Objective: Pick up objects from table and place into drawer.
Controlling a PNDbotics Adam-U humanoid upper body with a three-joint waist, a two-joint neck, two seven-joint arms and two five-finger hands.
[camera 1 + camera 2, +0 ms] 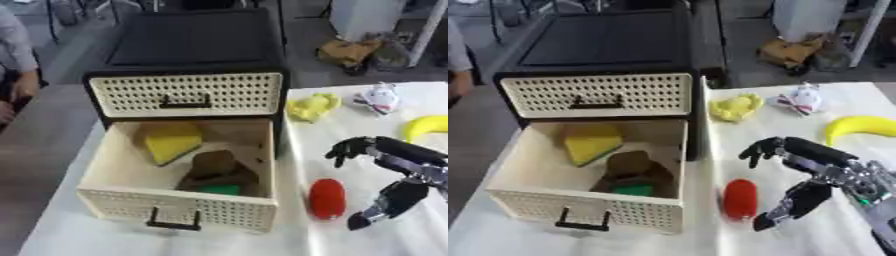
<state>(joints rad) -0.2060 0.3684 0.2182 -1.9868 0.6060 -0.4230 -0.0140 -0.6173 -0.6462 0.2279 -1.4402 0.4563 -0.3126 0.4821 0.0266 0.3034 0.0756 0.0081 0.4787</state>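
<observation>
The lower drawer (122, 175) of a cream and black cabinet (186, 93) is pulled out. Inside lie a yellow block (171, 142), a brown lump (214, 167) and a small green thing (220, 189). A red oblong object (326, 198) lies on the white table right of the drawer. My right hand (808, 170) hovers just right of it, fingers spread and holding nothing, thumb pointing down. Farther back lie a yellow soft thing (311, 106), a white and red toy (379, 98) and a banana (861, 126). My left hand is out of sight.
The upper drawer (184, 94) is closed. A person's sleeve and hand (19, 65) show at the far left edge. Bags (350, 52) sit on the floor behind the table. The white cloth (367, 235) extends toward the front.
</observation>
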